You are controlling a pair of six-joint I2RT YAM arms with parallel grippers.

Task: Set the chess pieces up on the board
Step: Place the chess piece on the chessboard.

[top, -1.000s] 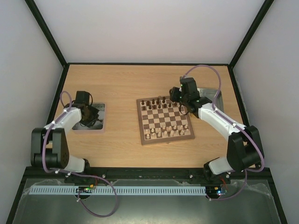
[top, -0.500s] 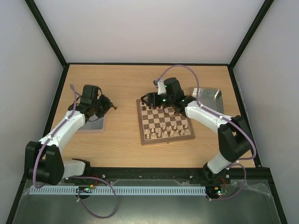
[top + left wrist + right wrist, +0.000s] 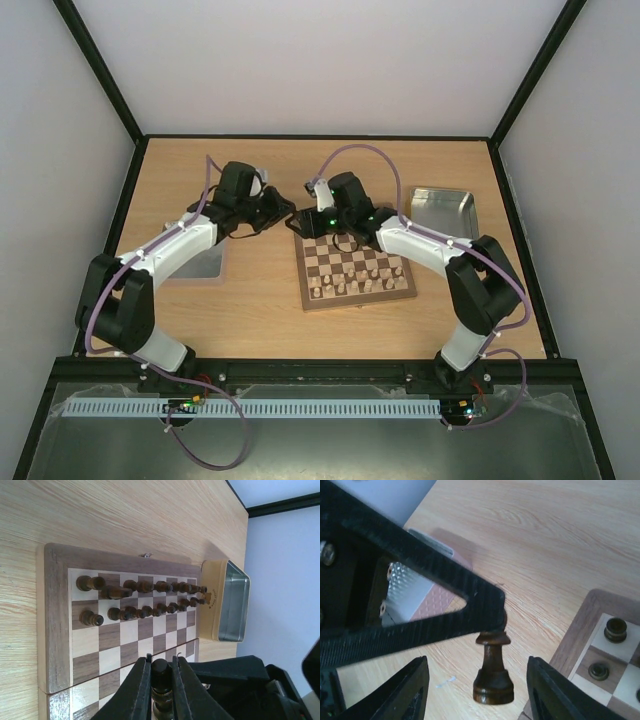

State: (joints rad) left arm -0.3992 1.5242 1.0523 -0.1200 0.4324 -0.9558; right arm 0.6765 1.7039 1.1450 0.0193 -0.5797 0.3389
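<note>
**A:** What has the left claw (image 3: pixel 160 666) got?

**B:** It is pinched shut on one dark piece (image 3: pixel 160 673), which stands upright between the fingers.

**A:** And the right claw (image 3: pixel 477 680)?

**B:** It is open wide. Its fingers (image 3: pixel 415 690) stand on either side of that same piece with a clear gap each way, touching nothing.

**A:** Where is the piece?

**B:** Just off a corner of the board (image 3: pixel 572 635), over the bare counter (image 3: pixel 545 540). I cannot tell whether its base rests on the wood.

**A:** Which kind of piece is it?

**B:** Hard to say. The left claw's black finger covers its head in the right wrist view, and its foot is buried in the left wrist view.

**A:** What about the rest?

**B:** The other dark pieces (image 3: pixel 150 586) stand in two rows along the board's back edge, with a metal tray (image 3: pixel 232 605) off the end of the rows. The left claw cuts off the board's near part. From above, the held piece is too small to make out.
</note>
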